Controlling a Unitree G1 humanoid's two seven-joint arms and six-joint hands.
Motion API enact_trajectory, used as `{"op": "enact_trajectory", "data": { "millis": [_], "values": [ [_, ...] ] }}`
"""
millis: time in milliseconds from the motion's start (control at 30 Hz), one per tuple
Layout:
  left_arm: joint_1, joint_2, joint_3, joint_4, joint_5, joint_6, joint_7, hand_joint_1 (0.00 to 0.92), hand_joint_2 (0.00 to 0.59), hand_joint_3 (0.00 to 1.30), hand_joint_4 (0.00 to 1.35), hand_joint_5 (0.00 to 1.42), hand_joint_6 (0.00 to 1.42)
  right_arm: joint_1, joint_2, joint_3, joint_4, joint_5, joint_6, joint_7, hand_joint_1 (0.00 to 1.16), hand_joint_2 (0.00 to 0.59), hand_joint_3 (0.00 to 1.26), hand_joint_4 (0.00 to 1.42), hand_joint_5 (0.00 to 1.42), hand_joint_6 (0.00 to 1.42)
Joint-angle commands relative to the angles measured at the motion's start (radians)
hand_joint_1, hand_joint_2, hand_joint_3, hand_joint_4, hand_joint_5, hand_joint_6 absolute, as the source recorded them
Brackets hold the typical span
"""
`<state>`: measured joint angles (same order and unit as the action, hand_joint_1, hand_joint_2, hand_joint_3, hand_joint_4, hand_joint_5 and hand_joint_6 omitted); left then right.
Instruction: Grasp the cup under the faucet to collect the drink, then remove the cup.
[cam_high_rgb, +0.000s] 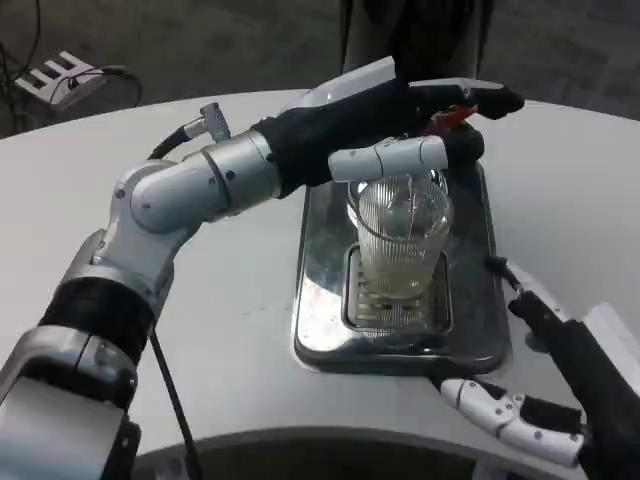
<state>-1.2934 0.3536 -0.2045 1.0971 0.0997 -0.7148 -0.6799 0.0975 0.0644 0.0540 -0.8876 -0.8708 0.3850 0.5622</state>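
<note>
On the white table (240, 340) sits a metal tray (480, 330), and the ribbed clear cup (402, 235) stands upright on the tray's slotted grate (432, 318), pale drink in its lower part. Left hand (400, 125) reaches across from the left well above the cup, at the tap's red lever, one white finger passing on the near side of the lever, dark fingers running behind and above it; looks like a hold on the lever but I cannot tell if it truly grips or only touches. Right hand (530, 390) is moving above the table at the tray's right front corner, fingers (495, 405) apart, holding nothing. Faucet itself is hard to make out: a small red part (445, 118) peeks out above the cup, the rest is covered by the left hand, so whether liquid is flowing is unclear. Fill level is hazy through the ribbing. Right forearm is cut off by the frame edge. Risks from here, as a judgement: a grip this high on the rim could let the cup tilt or slip when lifted, spilling drink onto the tray; pulling away while the tap runs would splash the grate; the hand crowding the spout could knock it or catch the cup rim on it; the moving right hand close to the tray could nudge it.
</note>
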Motion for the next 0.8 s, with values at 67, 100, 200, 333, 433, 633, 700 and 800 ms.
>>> {"op": "enact_trajectory", "data": {
  "millis": [67,100,200,333,433,633,700,800],
  "values": [
    [0.043,0.005,-0.048,0.040,0.078,0.020,-0.031,0.000,0.008,0.19,0.13,0.25,0.16,-0.082,0.002,0.004,0.131,0.060,0.016,-0.125,0.64,0.243,0.00,0.04,0.11,0.16],
    [0.043,0.006,-0.047,0.041,0.077,0.019,-0.031,0.000,0.002,0.19,0.13,0.25,0.16,-0.098,-0.003,-0.003,0.165,0.075,0.015,-0.152,0.65,0.242,0.00,0.04,0.11,0.16],
    [0.044,0.006,-0.044,0.042,0.073,0.017,-0.031,0.000,0.000,0.19,0.12,0.24,0.16,-0.134,-0.020,-0.019,0.241,0.120,-0.002,-0.226,0.68,0.228,0.00,0.05,0.11,0.16],
    [0.047,0.005,-0.041,0.041,0.068,0.014,-0.032,0.000,0.000,0.19,0.11,0.22,0.15,-0.181,-0.044,-0.037,0.336,0.198,-0.039,-0.316,0.69,0.210,0.00,0.06,0.13,0.16],
    [0.048,0.005,-0.037,0.039,0.062,0.012,-0.033,0.000,0.000,0.18,0.10,0.21,0.13,-0.219,-0.072,-0.046,0.418,0.260,-0.083,-0.375,0.69,0.206,0.00,0.05,0.14,0.17],
    [0.046,0.010,-0.028,0.033,0.054,0.006,-0.036,0.000,0.000,0.18,0.10,0.18,0.13,-0.286,-0.104,-0.042,0.502,0.336,-0.098,-0.423,0.69,0.204,0.00,0.05,0.16,0.20],
    [0.046,0.012,-0.026,0.032,0.052,0.002,-0.037,0.000,0.000,0.18,0.10,0.17,0.13,-0.301,-0.114,-0.038,0.522,0.346,-0.105,-0.439,0.69,0.202,0.00,0.04,0.16,0.20],
    [0.042,0.012,-0.022,0.032,0.049,-0.001,-0.042,0.000,0.000,0.18,0.09,0.16,0.13,-0.335,-0.133,-0.035,0.573,0.367,-0.116,-0.469,0.70,0.197,0.00,0.04,0.16,0.22]
  ]
}}
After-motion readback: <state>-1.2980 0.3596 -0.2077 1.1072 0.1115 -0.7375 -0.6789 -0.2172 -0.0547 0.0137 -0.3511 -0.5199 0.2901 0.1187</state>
